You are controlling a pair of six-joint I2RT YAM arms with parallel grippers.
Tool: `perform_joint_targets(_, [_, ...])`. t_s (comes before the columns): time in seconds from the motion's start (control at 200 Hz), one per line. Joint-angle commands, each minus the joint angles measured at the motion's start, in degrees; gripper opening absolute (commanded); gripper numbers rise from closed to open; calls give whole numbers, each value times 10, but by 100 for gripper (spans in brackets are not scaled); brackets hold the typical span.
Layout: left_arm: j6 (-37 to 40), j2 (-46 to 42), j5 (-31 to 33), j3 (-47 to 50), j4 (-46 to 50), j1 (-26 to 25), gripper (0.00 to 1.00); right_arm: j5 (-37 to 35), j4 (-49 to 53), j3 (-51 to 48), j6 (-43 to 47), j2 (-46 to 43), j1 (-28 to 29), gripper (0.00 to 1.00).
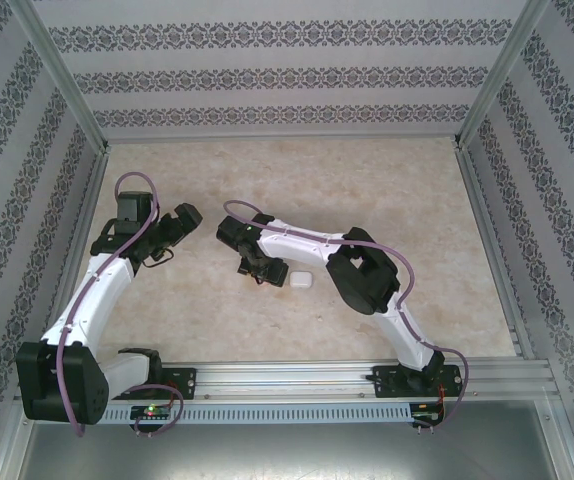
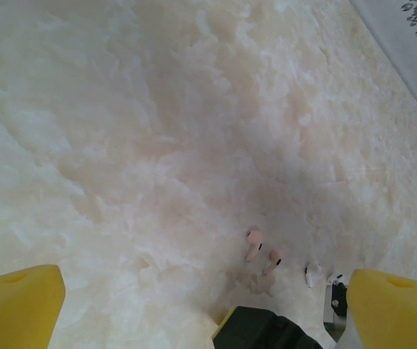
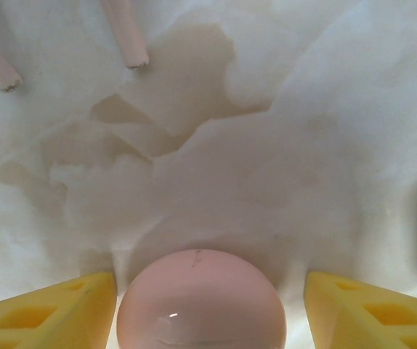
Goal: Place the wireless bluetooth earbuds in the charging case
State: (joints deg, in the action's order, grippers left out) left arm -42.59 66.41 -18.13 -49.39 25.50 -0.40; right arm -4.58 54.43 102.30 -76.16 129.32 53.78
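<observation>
straddling pink case w/ jaws part-open, unclamped: r gripper | pink earbuds loose on table just ahead-left, stems aimed back at fingers | l gripper wide open, empty, farther off

Two arms at work, seen from above: the left arm climbs from its base, bends at the elbow and turns its wrist inward, the left claw spread to its full width, its yellow fingers far apart at the edges of the wrist view. The right arm folds at a black elbow and extends toward the left claw, wrist tipped downward. The right claw has its yellow fingers parted. The two claws are near each other, not touching.
</observation>
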Motion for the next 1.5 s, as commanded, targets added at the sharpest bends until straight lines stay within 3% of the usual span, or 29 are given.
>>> perform_joint_targets(0.0, [-21,9,10,-22,40,-4,99,4,9,16,4,14,3,68])
perform_joint_targets(0.335, [-21,-12,53,-21,69,-4,100,9,-6,2,9,13,2,54])
perform_joint_targets(0.575, [-1,-31,21,15,1,-5,100,27,-69,-41,20,-25,4,46])
perform_joint_targets(0.879, [8,-64,-62,101,-176,-4,100,32,-154,-75,30,-87,-8,44])
perform_joint_targets(1.029, [-40,-86,-96,158,-285,-6,99,44,-198,-98,14,-121,-36,44])
perform_joint_targets(1.229, [-74,-119,-97,241,-429,-24,99,61,-227,-104,-9,-150,-80,46])
perform_joint_targets(1.494, [-46,-108,-74,287,-499,-87,99,99,-254,-107,-56,-160,-116,46])
